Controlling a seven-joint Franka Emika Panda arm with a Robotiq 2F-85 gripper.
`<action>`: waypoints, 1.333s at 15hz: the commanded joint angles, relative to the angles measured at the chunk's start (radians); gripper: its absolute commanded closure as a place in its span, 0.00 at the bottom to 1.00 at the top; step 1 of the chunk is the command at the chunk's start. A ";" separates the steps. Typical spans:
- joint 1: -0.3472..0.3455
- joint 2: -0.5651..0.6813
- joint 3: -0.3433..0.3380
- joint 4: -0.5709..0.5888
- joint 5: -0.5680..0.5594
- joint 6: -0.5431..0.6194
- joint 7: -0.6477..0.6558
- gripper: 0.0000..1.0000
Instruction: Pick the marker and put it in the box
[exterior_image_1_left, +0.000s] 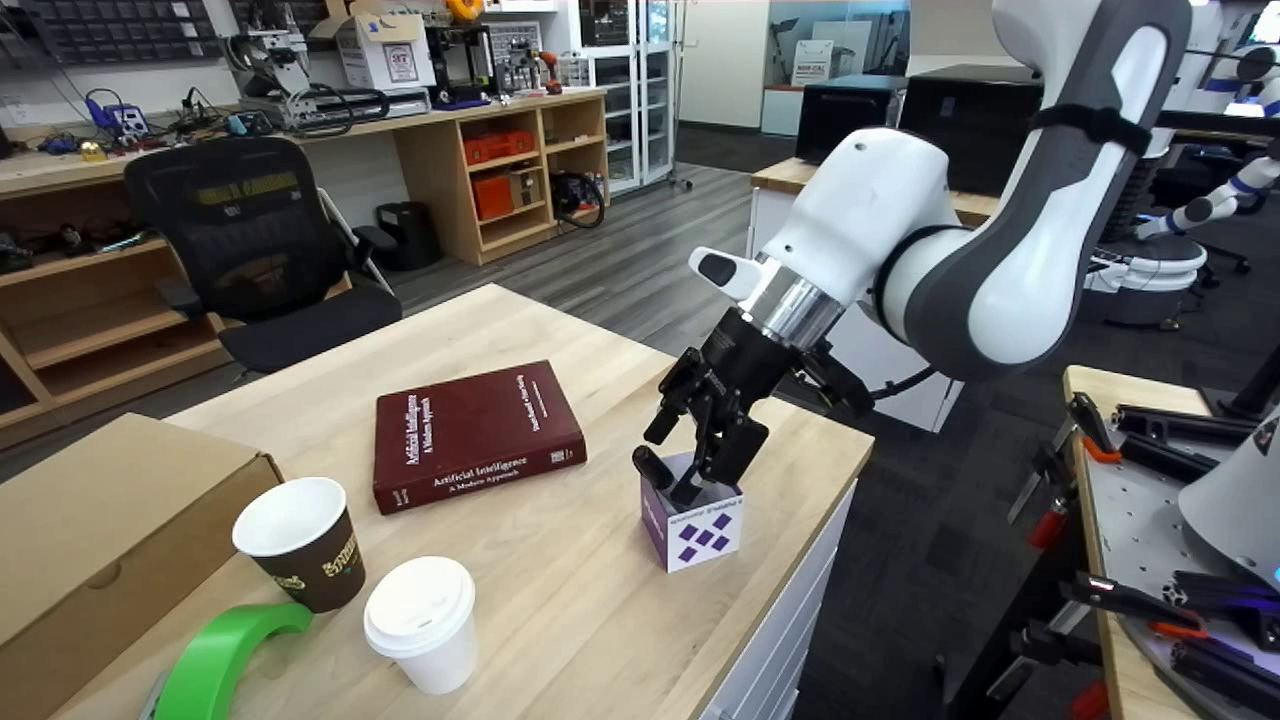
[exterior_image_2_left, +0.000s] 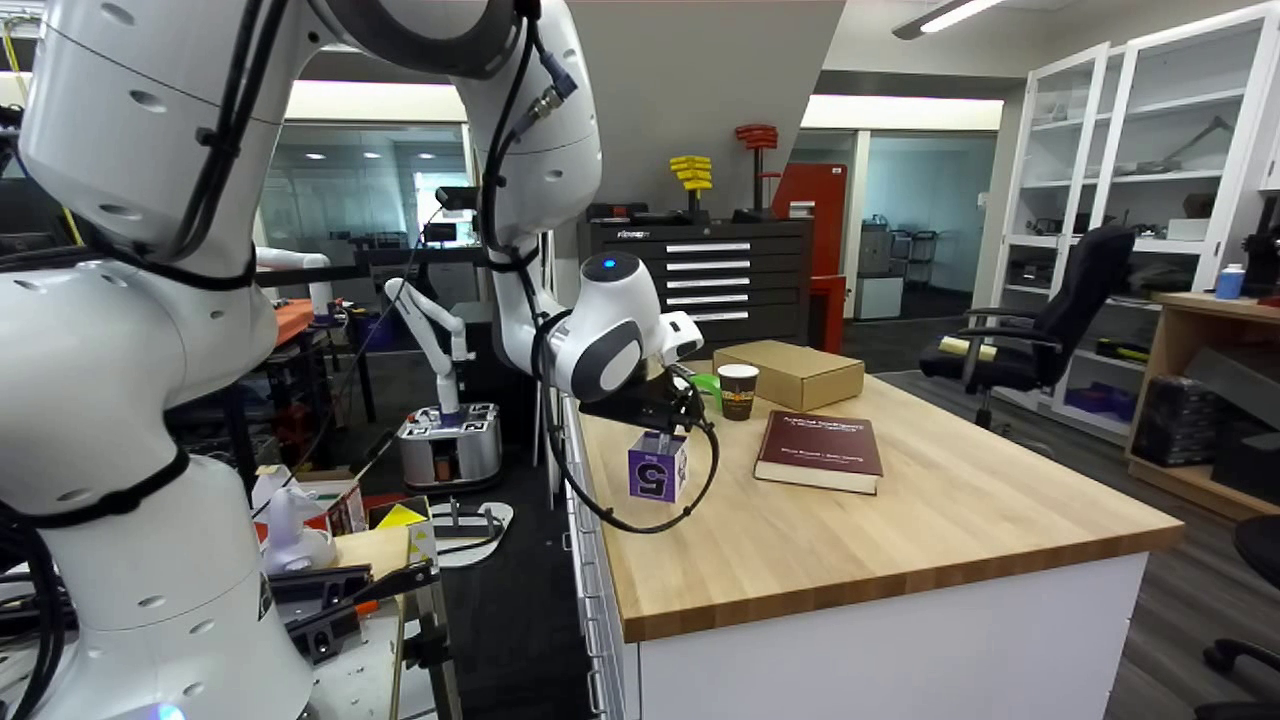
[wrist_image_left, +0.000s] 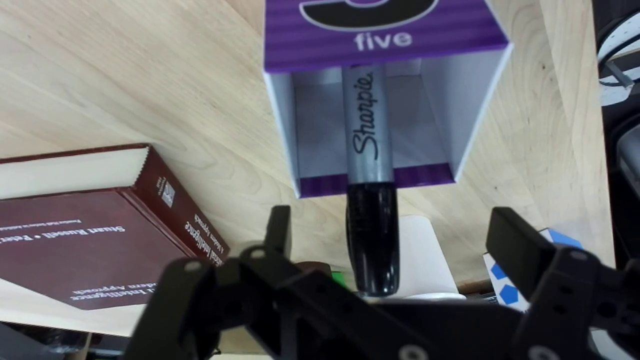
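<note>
The small white box with purple dots (exterior_image_1_left: 712, 540) stands upright with its top open near the table's edge. It also shows in an exterior view (exterior_image_2_left: 652, 475) with a "5" on its purple side, and in the wrist view (wrist_image_left: 320, 47). The marker (wrist_image_left: 367, 150), grey with a black cap, has its lower part inside the box, and its cap sticks up out of the opening. My gripper (wrist_image_left: 396, 235) is open above the box, one finger on each side of the cap, with gaps to both. In an exterior view the gripper (exterior_image_1_left: 695, 462) is tilted over the box opening.
A thick maroon book (exterior_image_1_left: 480, 430) lies beside the box. A dark paper cup (exterior_image_1_left: 325, 560), a white lidded cup (exterior_image_1_left: 432, 630), a green curved object (exterior_image_1_left: 220, 660) and a large brown cardboard box (exterior_image_1_left: 110, 510) stand farther along the table. A black cable loop (exterior_image_2_left: 640, 528) hangs around the gripper.
</note>
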 joint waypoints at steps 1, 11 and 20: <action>-0.024 -0.062 0.015 -0.024 -0.009 -0.041 0.000 0.00; 0.019 -0.262 0.004 0.063 0.021 -0.402 0.030 0.00; 0.379 -0.271 -0.347 0.385 0.075 -0.847 0.088 0.00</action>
